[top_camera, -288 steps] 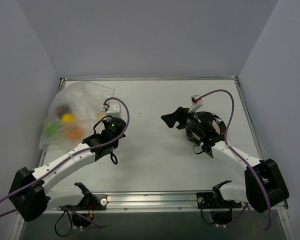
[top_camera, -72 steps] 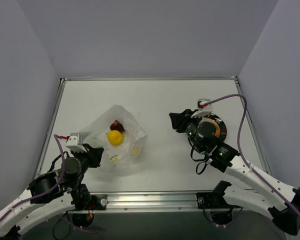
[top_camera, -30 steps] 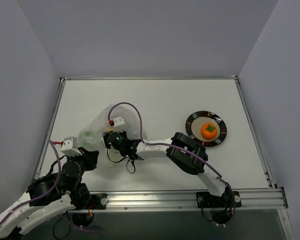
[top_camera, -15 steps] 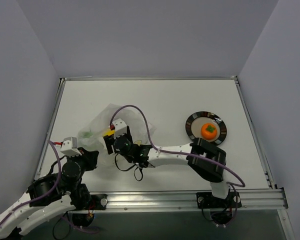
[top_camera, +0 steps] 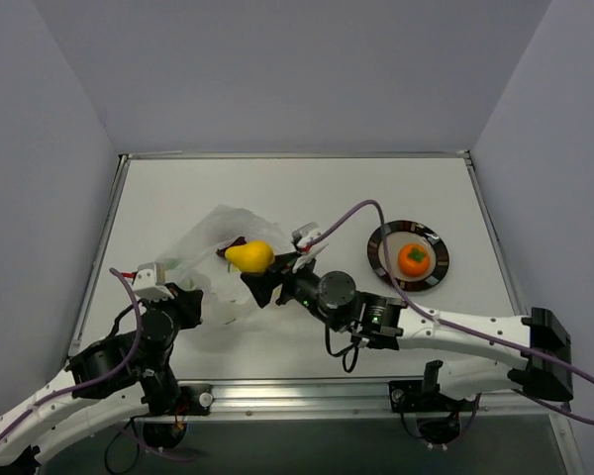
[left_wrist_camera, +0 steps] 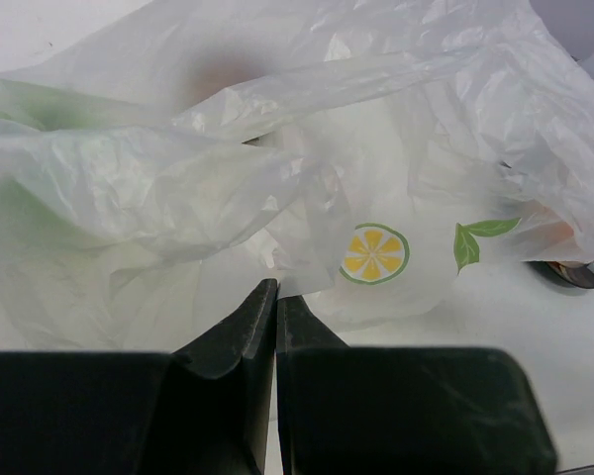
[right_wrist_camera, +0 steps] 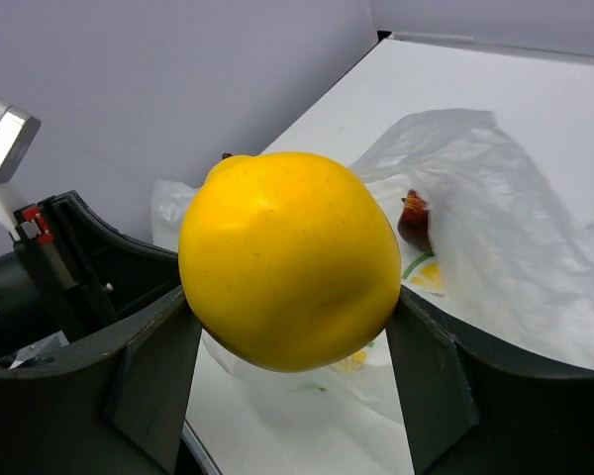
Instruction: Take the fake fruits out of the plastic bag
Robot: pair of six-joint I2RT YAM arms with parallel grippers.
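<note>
The plastic bag (top_camera: 210, 259) lies crumpled at the table's left; it is translucent white with citrus-slice prints (left_wrist_camera: 374, 253). My left gripper (left_wrist_camera: 275, 293) is shut on a fold of its near edge. My right gripper (right_wrist_camera: 292, 327) is shut on a yellow fake fruit (right_wrist_camera: 289, 274), held above the table by the bag's mouth; the fruit also shows in the top view (top_camera: 249, 255). A dark red fruit (right_wrist_camera: 414, 220) lies at the bag's opening. A green shape (left_wrist_camera: 30, 158) shows dimly through the plastic. An orange fruit (top_camera: 412, 259) sits on the dark round plate (top_camera: 378, 255).
The plate stands at the table's right, behind my right arm (top_camera: 445, 327). My left arm (top_camera: 99, 371) lies along the near left edge. Grey walls enclose the table on three sides.
My right gripper has drawn back out of the bag toward the right, now holding the yellow fruit clear of it. My left gripper still pinches the bag's edge.
</note>
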